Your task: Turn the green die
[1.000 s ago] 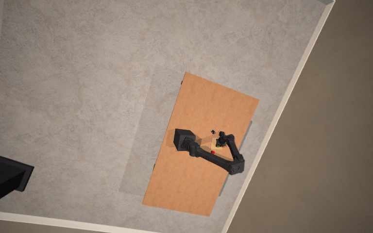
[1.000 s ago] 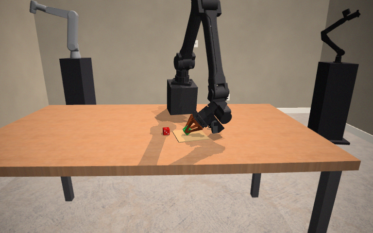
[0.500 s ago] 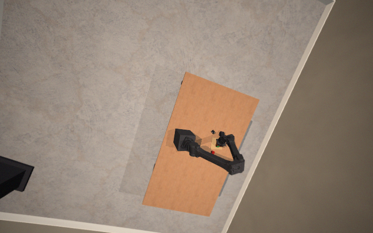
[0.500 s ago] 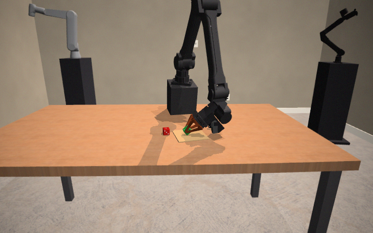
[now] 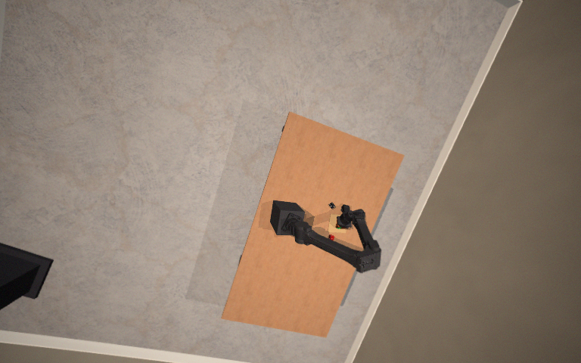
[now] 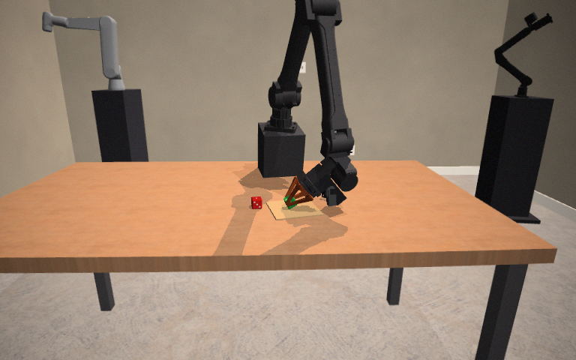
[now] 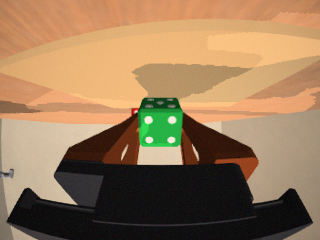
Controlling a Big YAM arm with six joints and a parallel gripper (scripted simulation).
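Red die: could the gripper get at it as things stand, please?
Probably not directly: the green die sits between the gripper's parted fingers. Otherwise the red die lies uncovered beside the mat.
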